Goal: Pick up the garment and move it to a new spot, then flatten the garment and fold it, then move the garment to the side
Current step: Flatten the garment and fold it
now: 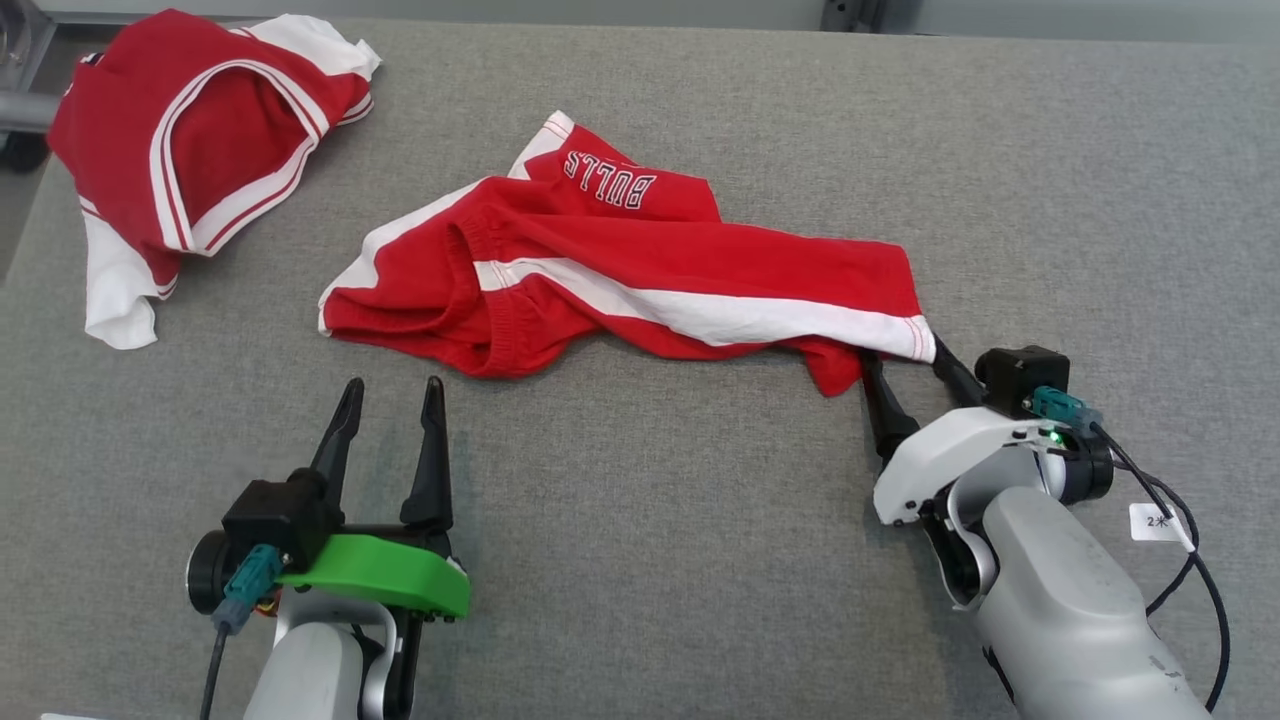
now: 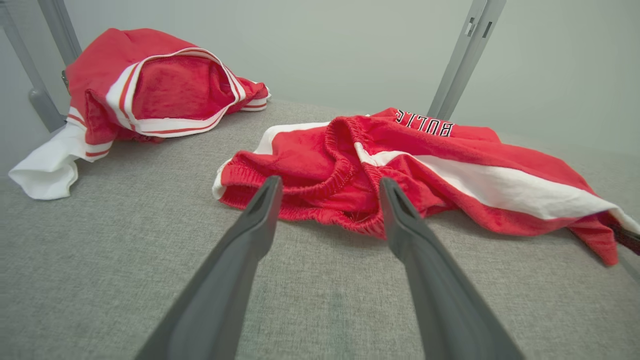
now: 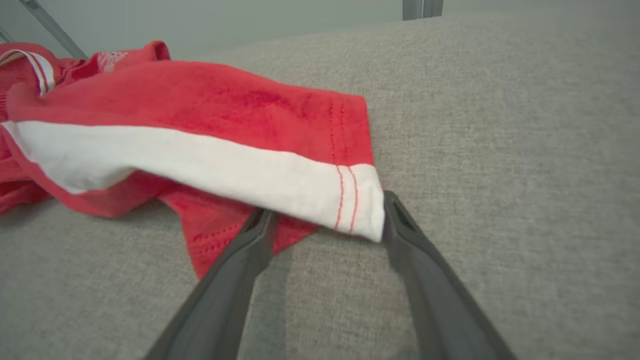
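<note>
I am lining up the right gripper (image 1: 903, 357) on the hem corner of the red shorts (image 1: 640, 270), which are lying crumpled mid-worktop (image 1: 700, 560). Its fingers (image 3: 410, 250) are standing wide, straddling the white stripe (image 3: 200, 165). I judge it best to be pushing deeper before pinching both layers. The left gripper (image 1: 392, 384) is hovering, fingers wide, near the waistband (image 2: 345, 150)

The shorts (image 1: 640, 270) are red with a broad white side stripe, an elastic waistband and "BULLS" lettering. They lie crumpled and twisted on the grey table (image 1: 700, 560). The gaping waistband end sits just ahead of the left tool (image 1: 392, 392), not touching it, and the stitched white hem corner lies between the spread fingers of the right tool (image 3: 325, 210).
</note>
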Available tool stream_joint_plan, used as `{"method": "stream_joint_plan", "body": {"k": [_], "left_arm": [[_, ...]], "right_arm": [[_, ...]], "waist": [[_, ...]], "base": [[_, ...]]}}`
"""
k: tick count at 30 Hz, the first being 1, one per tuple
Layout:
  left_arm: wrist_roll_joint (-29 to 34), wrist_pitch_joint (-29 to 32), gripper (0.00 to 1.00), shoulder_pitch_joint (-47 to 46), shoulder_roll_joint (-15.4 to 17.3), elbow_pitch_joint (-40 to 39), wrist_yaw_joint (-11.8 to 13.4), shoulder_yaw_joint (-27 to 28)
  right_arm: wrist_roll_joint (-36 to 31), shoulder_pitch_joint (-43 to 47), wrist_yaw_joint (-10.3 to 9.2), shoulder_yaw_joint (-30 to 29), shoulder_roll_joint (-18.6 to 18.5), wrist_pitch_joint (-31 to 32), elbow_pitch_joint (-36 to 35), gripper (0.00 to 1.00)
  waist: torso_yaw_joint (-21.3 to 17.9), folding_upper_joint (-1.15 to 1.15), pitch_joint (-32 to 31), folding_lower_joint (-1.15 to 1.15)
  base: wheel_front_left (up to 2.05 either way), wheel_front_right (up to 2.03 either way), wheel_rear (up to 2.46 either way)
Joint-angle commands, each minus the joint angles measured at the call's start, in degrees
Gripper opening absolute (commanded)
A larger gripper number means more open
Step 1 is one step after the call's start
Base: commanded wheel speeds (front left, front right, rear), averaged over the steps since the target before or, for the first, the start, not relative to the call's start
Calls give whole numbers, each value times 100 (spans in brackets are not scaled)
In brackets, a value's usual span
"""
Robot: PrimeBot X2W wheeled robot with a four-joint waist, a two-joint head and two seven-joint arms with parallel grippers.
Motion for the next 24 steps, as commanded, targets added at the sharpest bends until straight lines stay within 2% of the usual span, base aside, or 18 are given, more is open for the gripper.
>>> {"method": "stream_joint_plan", "body": {"k": [1,2,3,4,5,6,7,15,24], "left_arm": [[-7,-5,100,73,1,-35,47,-31],[-13,-5,100,76,0,-44,56,-49],[-7,-5,100,81,1,-48,75,-60],[-1,-5,100,83,0,-45,88,-72],[6,-5,100,80,1,-46,89,-76],[25,-5,100,79,0,-39,95,-80],[44,-5,100,81,0,-35,98,-83],[110,-5,100,188,1,-101,71,-36],[117,-4,100,303,2,-254,-4,-191]], "right_arm": [[108,-120,0,42,-25,-16,173,100],[175,-177,0,75,-24,-5,295,78],[257,-211,0,121,-23,-4,423,61],[337,-238,0,187,-22,-4,533,45],[396,-279,0,254,-18,-4,623,38],[413,-323,1,317,-9,-3,680,12],[422,-372,0,364,-5,-3,707,0],[258,-276,0,77,-27,-12,240,0],[-88,132,0,-552,-117,-12,-217,0]], "waist": [[61,0,20,0],[74,0,25,0],[84,0,31,0],[92,0,34,0],[95,0,40,0],[92,0,45,0],[88,0,49,0],[-174,0,-38,0],[-765,0,-139,0]], "base": [[0,0,0],[0,0,0],[0,0,0],[0,0,0],[0,0,0],[0,0,0],[0,0,0],[0,0,0],[0,0,0]]}}
